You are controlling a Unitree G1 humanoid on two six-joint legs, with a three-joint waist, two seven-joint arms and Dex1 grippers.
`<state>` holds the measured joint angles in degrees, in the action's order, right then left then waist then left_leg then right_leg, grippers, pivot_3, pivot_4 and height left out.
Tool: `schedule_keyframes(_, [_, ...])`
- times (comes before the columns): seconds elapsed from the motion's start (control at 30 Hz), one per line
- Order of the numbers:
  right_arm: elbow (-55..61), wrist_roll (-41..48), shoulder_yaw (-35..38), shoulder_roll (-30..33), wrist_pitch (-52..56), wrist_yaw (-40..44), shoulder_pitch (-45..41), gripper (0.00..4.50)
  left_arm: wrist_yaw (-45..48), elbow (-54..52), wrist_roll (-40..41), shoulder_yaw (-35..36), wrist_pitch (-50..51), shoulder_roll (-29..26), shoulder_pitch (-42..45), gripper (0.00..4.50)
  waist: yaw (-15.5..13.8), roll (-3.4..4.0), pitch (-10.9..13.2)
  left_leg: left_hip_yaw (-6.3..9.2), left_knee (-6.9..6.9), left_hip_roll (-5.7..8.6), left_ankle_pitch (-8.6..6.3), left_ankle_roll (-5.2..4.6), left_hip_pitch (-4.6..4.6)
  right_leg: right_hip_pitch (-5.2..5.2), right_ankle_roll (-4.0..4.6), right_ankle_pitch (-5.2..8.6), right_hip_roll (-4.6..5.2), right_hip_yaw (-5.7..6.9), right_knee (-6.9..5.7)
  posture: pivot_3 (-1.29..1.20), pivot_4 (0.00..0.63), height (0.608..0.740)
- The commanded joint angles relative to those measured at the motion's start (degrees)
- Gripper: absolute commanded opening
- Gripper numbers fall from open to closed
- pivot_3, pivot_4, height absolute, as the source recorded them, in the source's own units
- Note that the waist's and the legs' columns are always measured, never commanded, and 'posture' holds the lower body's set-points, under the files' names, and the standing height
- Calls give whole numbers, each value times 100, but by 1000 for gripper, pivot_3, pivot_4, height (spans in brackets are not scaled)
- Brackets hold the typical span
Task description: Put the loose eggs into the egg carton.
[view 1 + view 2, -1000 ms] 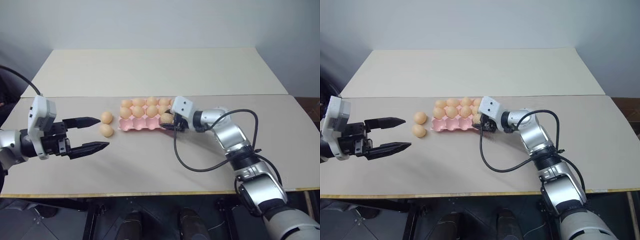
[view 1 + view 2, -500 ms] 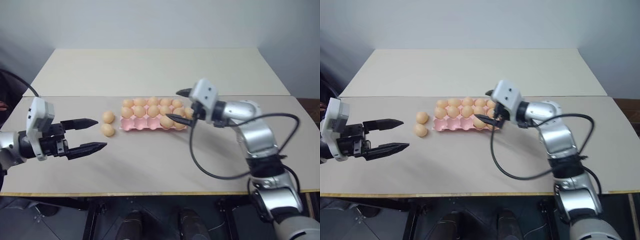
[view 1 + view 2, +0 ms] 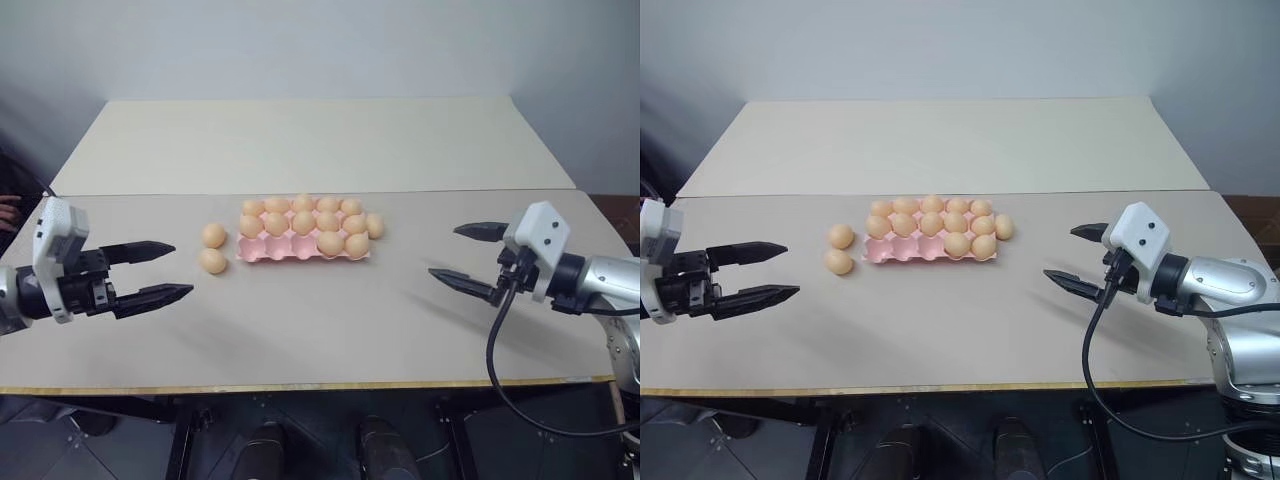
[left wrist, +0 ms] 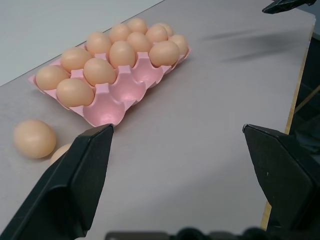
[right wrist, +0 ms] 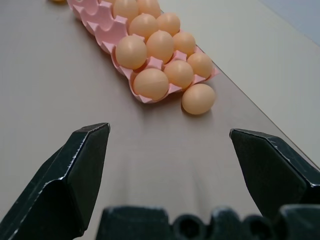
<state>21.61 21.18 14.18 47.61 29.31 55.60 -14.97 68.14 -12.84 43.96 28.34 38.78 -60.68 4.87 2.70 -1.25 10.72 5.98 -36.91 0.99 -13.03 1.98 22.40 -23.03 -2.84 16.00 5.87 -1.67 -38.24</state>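
Observation:
The pink egg carton lies mid-table with several eggs in it; three front-row cups on the left are bare. Two loose eggs lie just left of the carton. A third loose egg rests against its right end and appears in the right wrist view. My left gripper hovers open and empty left of the two eggs, pointing at them. My right gripper is open and empty, well right of the carton.
The tan table has a seam running behind the carton, with a second panel beyond it. Its front edge runs below both grippers. A black cable loops under my right wrist.
My right gripper has let go of an egg in the carton's front row, opened wide and pulled back to the right, away from the carton. The left gripper has drawn back a little to the left.

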Motion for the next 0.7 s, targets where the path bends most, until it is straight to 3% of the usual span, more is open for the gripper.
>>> schedule_keyframes(0.03, [212, 149, 132, 72, 17, -132, -14, 4469, -56, -158, 92, 192, -18, -25, 88, 4500, -12, 0, 0, 0, 0, 0, 0, 0, 1, 0, 0, 0, 0, 0, 2, 0, 150, 740])
schedule_keyframes(0.23, [-67, 54, -113, 129, -160, -101, -266, 4469, -89, -182, 139, 143, -15, -28, 168, 4500, -8, 0, 0, -1, 0, 0, 0, 0, 1, 0, 0, 0, 1, 0, 2, 0, 150, 740])
schedule_keyframes(0.37, [-801, -359, -836, -43, -584, -48, -954, 4469, -127, -204, 193, 40, -5, -4, 344, 4500, 8, 0, 0, -3, 0, 0, 0, 0, -4, 1, 0, -1, 0, -1, 0, 0, 150, 740])
schedule_keyframes(0.5, [-2596, -1562, -1959, -592, -1401, -485, -2137, 4469, -157, -276, 211, -78, -11, 55, 429, 4500, 59, -3, -1, -5, 0, -1, 0, 1, -4, -1, 1, -2, -3, -4, 0, 0, 150, 740])
schedule_keyframes(0.7, [-5010, -2714, -2868, -1294, -2814, -918, -3288, 4469, -234, -471, 293, 79, 72, 94, 338, 4500, 105, -3, 0, -5, -1, -2, 3, 4, 15, -21, 2, -2, -5, -6, 1, 0, 150, 740])
